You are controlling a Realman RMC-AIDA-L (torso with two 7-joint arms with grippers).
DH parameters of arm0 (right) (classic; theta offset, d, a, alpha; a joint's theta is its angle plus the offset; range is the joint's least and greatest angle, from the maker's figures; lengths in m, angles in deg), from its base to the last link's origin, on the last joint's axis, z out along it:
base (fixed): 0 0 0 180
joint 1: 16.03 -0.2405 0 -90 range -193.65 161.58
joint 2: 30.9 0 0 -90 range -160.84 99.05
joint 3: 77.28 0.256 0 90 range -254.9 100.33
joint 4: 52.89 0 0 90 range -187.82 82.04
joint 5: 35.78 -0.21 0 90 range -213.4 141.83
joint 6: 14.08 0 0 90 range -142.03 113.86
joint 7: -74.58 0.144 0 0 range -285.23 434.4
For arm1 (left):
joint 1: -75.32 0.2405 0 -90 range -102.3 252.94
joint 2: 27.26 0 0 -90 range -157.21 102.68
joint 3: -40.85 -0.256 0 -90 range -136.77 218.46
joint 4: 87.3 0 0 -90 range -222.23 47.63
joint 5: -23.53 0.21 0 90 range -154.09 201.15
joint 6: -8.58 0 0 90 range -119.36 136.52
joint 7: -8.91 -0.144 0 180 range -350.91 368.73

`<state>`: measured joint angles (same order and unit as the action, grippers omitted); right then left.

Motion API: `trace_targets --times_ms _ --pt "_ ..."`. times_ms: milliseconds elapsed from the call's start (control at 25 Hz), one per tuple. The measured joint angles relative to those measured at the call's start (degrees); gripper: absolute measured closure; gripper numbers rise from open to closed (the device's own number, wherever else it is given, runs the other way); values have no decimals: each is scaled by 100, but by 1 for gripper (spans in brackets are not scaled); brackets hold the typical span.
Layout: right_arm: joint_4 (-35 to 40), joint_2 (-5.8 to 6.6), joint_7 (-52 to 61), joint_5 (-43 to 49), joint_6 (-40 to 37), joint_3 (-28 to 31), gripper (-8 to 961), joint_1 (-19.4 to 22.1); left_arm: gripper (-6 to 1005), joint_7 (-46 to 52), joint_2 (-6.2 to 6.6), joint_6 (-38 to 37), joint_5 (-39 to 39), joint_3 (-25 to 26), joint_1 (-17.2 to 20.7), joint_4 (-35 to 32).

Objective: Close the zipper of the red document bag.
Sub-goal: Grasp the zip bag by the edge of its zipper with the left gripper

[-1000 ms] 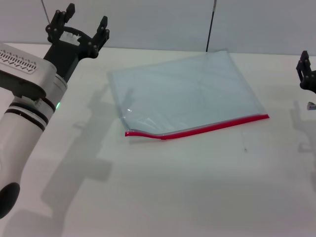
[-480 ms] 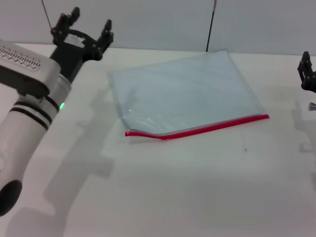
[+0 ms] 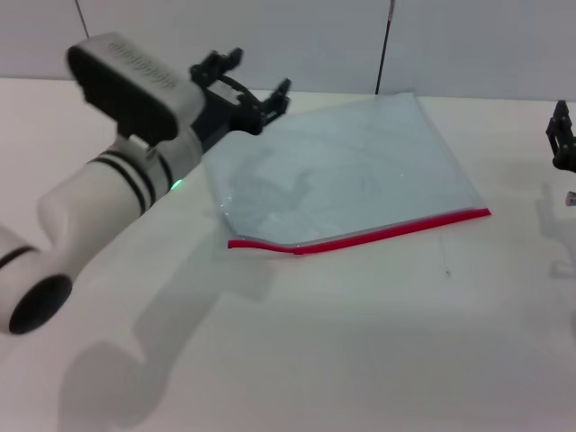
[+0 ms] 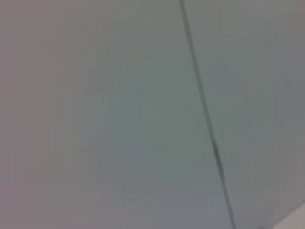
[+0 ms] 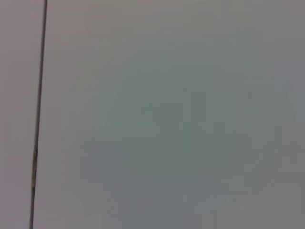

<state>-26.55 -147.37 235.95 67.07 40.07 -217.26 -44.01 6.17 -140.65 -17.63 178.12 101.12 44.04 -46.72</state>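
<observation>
The red document bag lies flat on the white table, a translucent pale blue pouch. Its zipper is the thin red strip along the edge nearest me, bulging up a little at its left end. My left gripper hovers open above the bag's far left corner, fingers spread and pointing right. At the right border of the head view only part of my right gripper shows, well clear of the bag. Both wrist views show only blank grey wall with a dark seam.
The white table stretches wide in front of the bag. A grey wall with a dark vertical seam stands behind the table. A small part of my right arm shows at the right edge under the right gripper.
My left arm has swung right and forward, carrying its gripper from the table's far left to above the bag's far left corner. The bag and right gripper have stayed put.
</observation>
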Motion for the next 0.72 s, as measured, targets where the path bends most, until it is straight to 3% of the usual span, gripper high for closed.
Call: trace_targets --times_ms 200,360,560,640,720 --pt "-3 8 0 -103 -105 4 347 -7 212 -76 147 1301 511 74 240 1138" --pt "-7 13 0 -106 -109 5 347 -7 213 -399 171 2461 821 185 416 1975" --pt "-7 19 0 -108 -117 6 347 -8 213 -1172 108 4086 895 323 466 2778" --pt "-7 20 0 -108 -117 6 347 -15 213 -1664 12 4984 897 445 459 3104" --pt "-7 20 0 -110 -117 5 346 -21 213 -1815 -32 5237 898 490 454 3207"
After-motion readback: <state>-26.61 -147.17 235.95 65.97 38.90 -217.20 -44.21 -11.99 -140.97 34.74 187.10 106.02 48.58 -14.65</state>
